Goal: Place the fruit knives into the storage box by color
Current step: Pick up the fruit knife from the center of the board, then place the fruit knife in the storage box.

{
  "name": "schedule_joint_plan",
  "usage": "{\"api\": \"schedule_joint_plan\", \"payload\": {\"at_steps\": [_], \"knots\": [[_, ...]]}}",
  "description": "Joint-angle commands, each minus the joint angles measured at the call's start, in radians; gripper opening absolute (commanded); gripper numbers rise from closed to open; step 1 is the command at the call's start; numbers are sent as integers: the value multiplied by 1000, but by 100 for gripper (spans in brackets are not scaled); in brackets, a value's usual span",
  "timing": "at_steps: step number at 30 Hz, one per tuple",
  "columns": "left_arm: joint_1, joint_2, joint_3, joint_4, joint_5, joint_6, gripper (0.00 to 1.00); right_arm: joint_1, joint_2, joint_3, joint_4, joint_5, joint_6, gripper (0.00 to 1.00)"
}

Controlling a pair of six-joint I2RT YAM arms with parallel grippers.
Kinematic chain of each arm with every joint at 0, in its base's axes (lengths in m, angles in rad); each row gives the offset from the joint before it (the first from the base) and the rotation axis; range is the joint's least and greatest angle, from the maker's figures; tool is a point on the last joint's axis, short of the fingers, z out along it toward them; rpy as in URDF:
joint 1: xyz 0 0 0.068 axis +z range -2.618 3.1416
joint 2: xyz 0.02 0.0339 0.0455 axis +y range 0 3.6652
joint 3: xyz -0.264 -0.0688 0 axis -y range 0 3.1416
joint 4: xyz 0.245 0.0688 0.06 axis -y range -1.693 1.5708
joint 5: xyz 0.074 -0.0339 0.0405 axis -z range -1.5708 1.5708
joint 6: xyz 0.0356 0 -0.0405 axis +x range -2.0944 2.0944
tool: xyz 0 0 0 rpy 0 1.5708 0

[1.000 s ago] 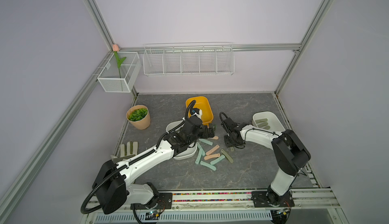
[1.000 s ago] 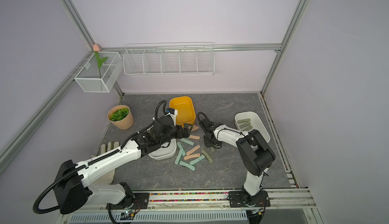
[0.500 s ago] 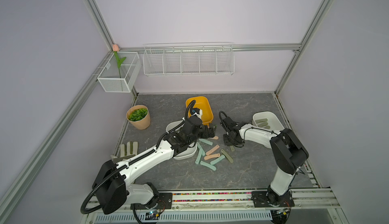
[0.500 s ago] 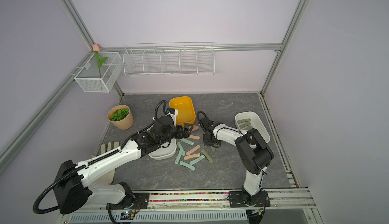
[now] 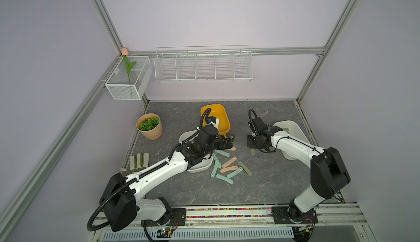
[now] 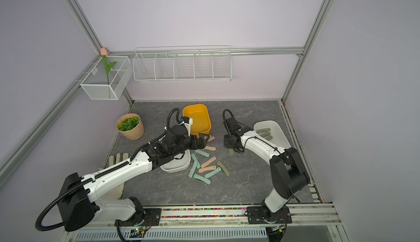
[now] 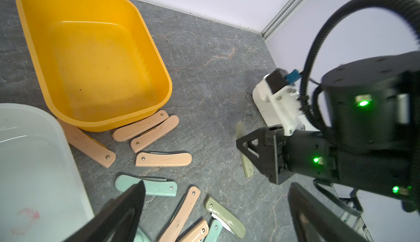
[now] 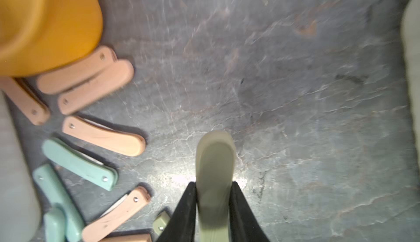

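Note:
Several fruit knives (image 5: 227,168) in peach, mint and olive lie loose on the grey table between the boxes, in both top views (image 6: 205,168). My right gripper (image 8: 214,185) is shut on an olive knife (image 8: 214,161), which sticks out past the fingertips; in a top view that gripper (image 5: 252,148) is low over the table, left of a white box (image 6: 280,136) holding olive knives (image 6: 263,130). My left gripper (image 7: 217,185) is open with nothing in it. It hovers over the knives, between the yellow box (image 7: 136,47) and another white box (image 7: 34,161).
A potted green plant (image 5: 150,127) stands at the back left and a pale glove (image 5: 138,161) lies at the left edge. A wire rack (image 5: 203,64) and a mesh basket with a tulip (image 5: 128,79) hang on the walls. Peach knives (image 7: 145,128) rest against the yellow box.
My right gripper's jaws have closed on the olive knife. The left arm has hardly moved.

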Motion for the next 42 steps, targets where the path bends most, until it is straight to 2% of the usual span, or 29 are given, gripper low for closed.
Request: {"api": "schedule_joint_plan", "payload": {"at_steps": [1, 7, 12, 18, 25, 42], "knots": [[2, -12, 55, 11, 22, -21, 99, -64, -74, 32, -26, -46, 48, 27], [-18, 61, 142, 26, 72, -28, 99, -254, -180, 38, -54, -116, 97, 27], [-53, 173, 252, 27, 117, -21, 99, -463, -240, -5, -81, -165, 125, 27], [-64, 276, 369, 25, 179, -18, 99, -660, -252, -81, -71, -237, 176, 27], [-64, 334, 469, -21, 198, 20, 99, -727, -178, -116, -41, -242, 223, 27], [-64, 394, 528, -17, 236, 22, 99, -802, 20, -89, 31, -237, 260, 26]]}}
